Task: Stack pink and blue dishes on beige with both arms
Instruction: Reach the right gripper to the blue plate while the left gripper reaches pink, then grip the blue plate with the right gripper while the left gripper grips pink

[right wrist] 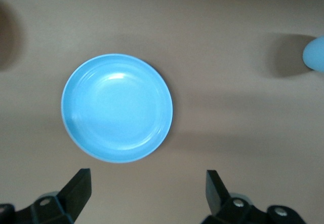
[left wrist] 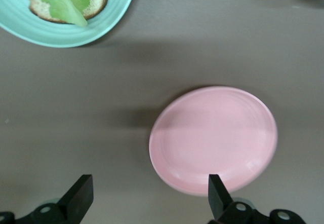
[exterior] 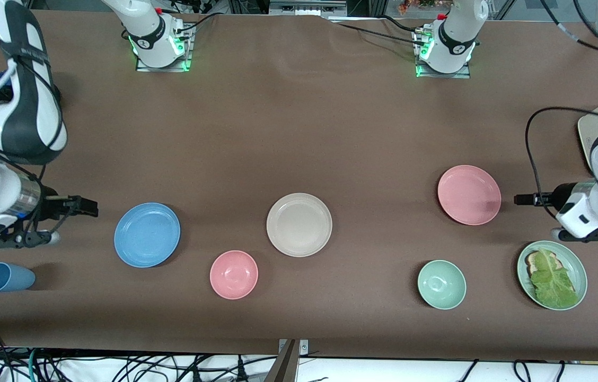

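Observation:
The light blue plate (exterior: pixel 147 234) lies flat toward the right arm's end of the table. The beige plate (exterior: pixel 299 224) rests in the middle, bare. Toward the left arm's end lies the pink plate (exterior: pixel 469 194). My right gripper (exterior: pixel 91 207) hovers beside the blue plate, on its outer side, open and holding nothing. In the right wrist view the blue plate (right wrist: pixel 117 107) sits ahead of the open gripper (right wrist: pixel 147 189). My left gripper (exterior: pixel 518 199) is open beside the pink plate. In the left wrist view one finger (left wrist: pixel 217 196) overlaps the rim of the pink plate (left wrist: pixel 213 138).
A small pink bowl (exterior: pixel 234 274) and a pale green bowl (exterior: pixel 441 284) stand nearer the front camera. A green plate with lettuce and bread (exterior: pixel 552 275) sits under the left arm's wrist. A light blue cup (exterior: pixel 6 277) lies on its side near the right arm.

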You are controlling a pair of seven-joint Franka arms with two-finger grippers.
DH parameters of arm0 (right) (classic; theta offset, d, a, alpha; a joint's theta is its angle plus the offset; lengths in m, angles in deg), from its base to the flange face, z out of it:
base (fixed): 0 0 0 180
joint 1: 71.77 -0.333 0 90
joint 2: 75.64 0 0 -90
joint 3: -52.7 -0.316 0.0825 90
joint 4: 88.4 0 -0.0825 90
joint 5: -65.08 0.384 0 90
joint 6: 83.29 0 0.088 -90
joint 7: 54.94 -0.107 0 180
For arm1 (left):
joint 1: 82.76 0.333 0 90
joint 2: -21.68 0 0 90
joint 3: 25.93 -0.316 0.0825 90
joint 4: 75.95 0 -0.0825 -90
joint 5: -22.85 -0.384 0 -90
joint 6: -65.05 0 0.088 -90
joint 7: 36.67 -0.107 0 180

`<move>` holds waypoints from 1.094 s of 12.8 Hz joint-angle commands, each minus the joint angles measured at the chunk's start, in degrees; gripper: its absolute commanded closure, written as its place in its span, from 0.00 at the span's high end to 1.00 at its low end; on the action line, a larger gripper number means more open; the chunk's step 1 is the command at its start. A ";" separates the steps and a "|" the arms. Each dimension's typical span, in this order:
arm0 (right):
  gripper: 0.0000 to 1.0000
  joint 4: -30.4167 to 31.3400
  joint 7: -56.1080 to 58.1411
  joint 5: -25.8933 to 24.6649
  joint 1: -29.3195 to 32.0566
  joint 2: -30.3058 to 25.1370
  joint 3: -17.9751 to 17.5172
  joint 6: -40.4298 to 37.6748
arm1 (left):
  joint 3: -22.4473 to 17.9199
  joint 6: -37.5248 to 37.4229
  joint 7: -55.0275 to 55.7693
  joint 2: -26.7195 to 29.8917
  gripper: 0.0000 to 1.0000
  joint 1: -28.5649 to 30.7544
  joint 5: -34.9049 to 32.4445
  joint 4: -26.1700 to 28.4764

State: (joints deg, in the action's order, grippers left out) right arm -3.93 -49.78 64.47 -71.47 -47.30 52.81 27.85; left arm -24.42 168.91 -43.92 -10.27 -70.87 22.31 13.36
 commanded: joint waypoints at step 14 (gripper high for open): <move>0.85 21.00 0.99 0.34 4.09 7.70 -0.90 33.10 | 2.10 30.70 -8.93 6.99 0.74 4.55 0.45 31.45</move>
State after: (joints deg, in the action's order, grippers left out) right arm 16.58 -49.69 64.50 -68.16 -39.22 52.84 60.42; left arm -22.81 198.81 -52.61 -3.75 -66.83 22.27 44.03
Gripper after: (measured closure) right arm 0.057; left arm 0.088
